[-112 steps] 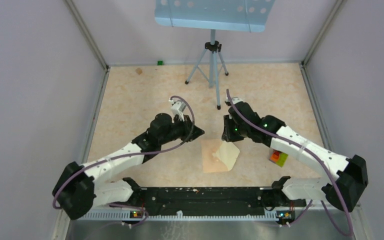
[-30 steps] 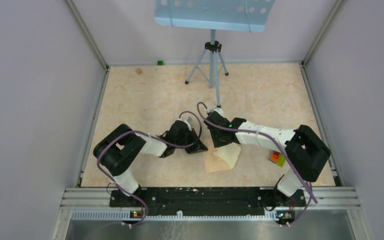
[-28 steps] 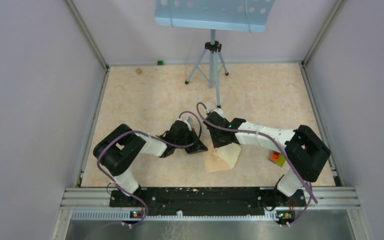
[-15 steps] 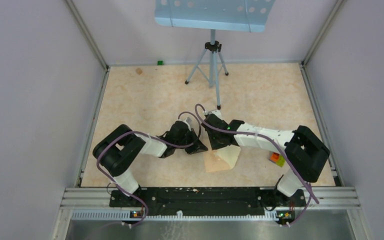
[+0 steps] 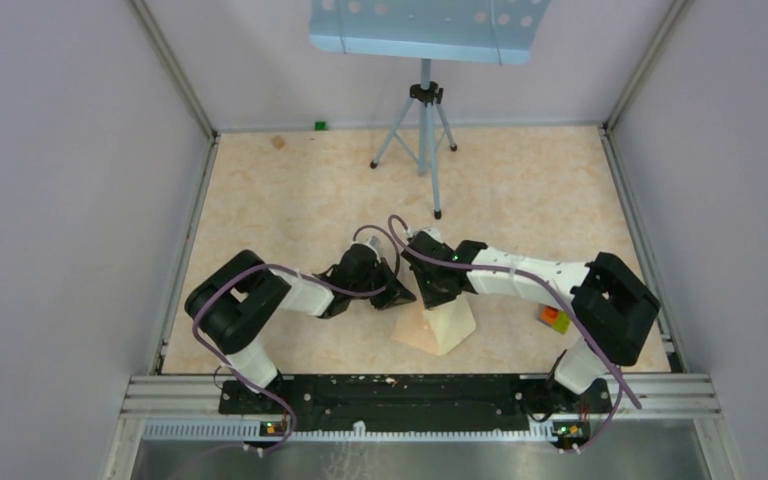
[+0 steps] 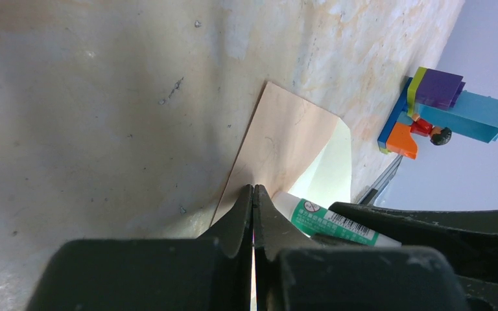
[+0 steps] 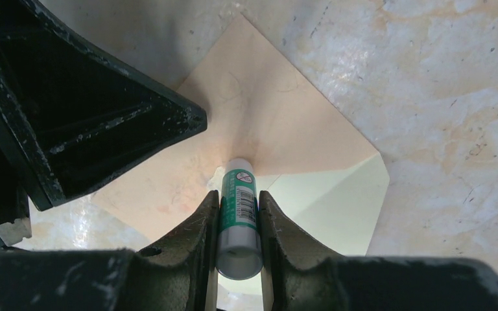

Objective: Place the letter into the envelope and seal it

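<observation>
On the table [image 5: 290, 200], the envelope [image 7: 266, 123] lies flat, its flap open. The right gripper [image 7: 238, 201] clamps a glue stick [image 7: 240, 178] against it; the left gripper [image 6: 253, 194], fully closed, crowds alongside. Toy bricks [image 6: 438, 110] sit nearby.

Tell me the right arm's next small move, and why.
Probably drag the glue stick a short way along the envelope, keeping its tip down. The right gripper clamps the stick, whose tip meets the tan paper just above the exposed pale lining, while the left gripper, shut, seems to press on the envelope near one edge and steady it.
</observation>
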You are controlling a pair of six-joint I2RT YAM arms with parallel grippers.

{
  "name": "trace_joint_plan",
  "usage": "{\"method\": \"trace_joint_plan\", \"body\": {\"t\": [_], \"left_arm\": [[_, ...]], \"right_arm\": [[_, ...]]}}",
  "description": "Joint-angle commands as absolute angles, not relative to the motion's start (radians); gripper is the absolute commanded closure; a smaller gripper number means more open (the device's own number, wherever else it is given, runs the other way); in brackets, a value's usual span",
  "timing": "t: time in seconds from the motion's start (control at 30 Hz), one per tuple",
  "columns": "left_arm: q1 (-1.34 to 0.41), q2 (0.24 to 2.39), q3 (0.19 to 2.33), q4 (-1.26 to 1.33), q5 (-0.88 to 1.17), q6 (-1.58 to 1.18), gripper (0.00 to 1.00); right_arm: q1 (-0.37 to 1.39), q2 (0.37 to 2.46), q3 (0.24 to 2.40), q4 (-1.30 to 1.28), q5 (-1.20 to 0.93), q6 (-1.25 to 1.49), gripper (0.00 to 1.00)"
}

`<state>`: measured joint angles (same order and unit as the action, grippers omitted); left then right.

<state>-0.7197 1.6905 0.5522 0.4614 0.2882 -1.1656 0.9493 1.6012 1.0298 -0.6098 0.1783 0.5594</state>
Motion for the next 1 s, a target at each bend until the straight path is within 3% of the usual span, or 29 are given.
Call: {"method": "trace_joint_plan", "body": {"t": [0.0, 0.3, 0.53, 0.83, 0.97], "left_arm": [[-0.721, 1.692, 0.519, 0.393, 0.196, -1.163, 1.00], [-0.732, 1.593, 0.565, 0.312, 0.253, -1.049, 1.00], [-0.734, 1.509, 0.546, 0.272, 0.329, -0.989, 0.87], [-0.774, 1.614, 0.492, 0.335, 0.342, -1.076, 0.99], [-0.781, 1.649, 0.468, 0.337, 0.300, -1.112, 1.00]], "right_arm": [[0.973, 1.591, 1.058, -0.739, 0.134, 0.540, 1.00], [0.975, 1.619, 1.060, -0.704, 0.153, 0.556, 1.00], [0.976, 1.631, 1.094, -0.700, 0.157, 0.556, 1.00], [0.976, 1.602, 1.124, -0.712, 0.165, 0.567, 1.00], [0.975, 1.582, 1.129, -0.713, 0.178, 0.572, 1.00]]}}
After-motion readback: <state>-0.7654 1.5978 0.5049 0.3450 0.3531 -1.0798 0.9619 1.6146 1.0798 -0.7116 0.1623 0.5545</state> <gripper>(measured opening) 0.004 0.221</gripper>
